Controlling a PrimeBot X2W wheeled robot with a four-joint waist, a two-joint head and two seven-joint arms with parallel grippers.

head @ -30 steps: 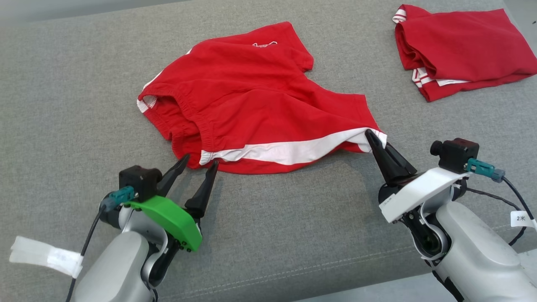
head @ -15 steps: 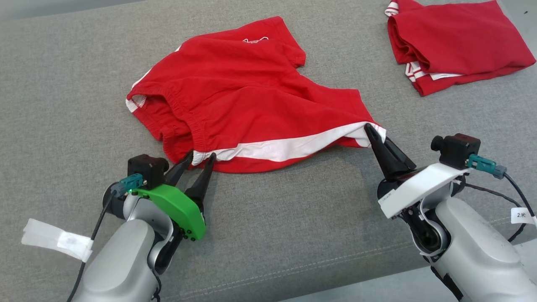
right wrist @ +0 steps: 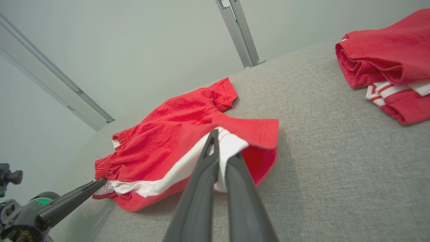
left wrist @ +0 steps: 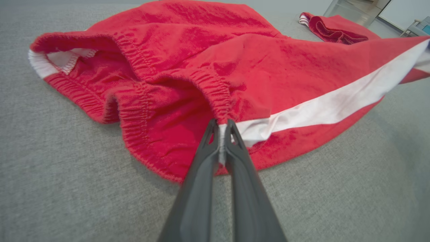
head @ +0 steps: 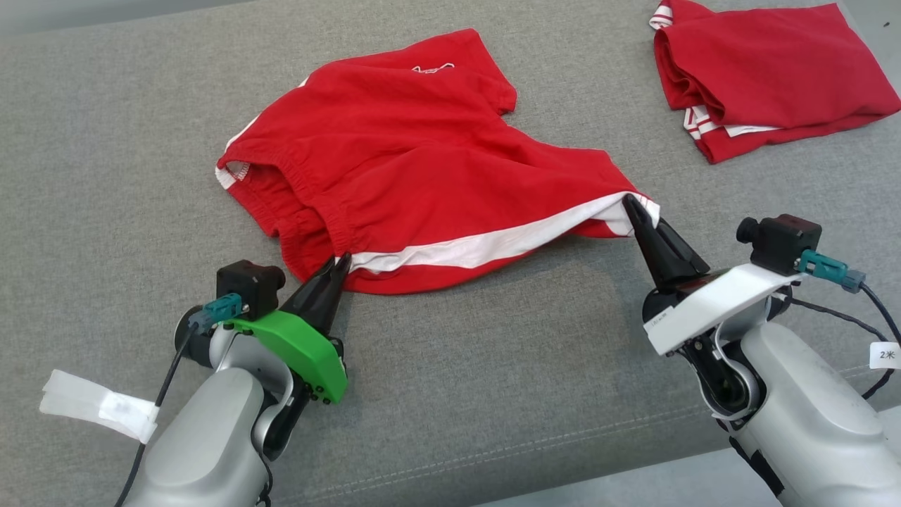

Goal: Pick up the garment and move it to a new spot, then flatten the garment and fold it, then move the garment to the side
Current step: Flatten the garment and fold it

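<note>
The garment (head: 415,162) is a pair of red shorts with a white side stripe, lying rumpled on the grey cushion. My left gripper (head: 340,262) is shut on the garment's waistband corner where the white stripe ends; the left wrist view shows that pinch (left wrist: 221,125) with cloth between the fingers. My right gripper (head: 632,205) is shut on the hem corner of the leg at the stripe's other end, seen close in the right wrist view (right wrist: 218,137). The garment (right wrist: 188,154) rests on the cushion between the two grips.
A second red garment (head: 767,70), folded, with white stripes, lies at the far right of the cushion (head: 105,141). The cushion's front edge (head: 493,451) runs just below both arms. A white tag (head: 98,405) hangs off the left arm's cable.
My left gripper moved forward to the waistband corner and closed on it. The right gripper kept its hold on the hem. The head view shifted slightly.
</note>
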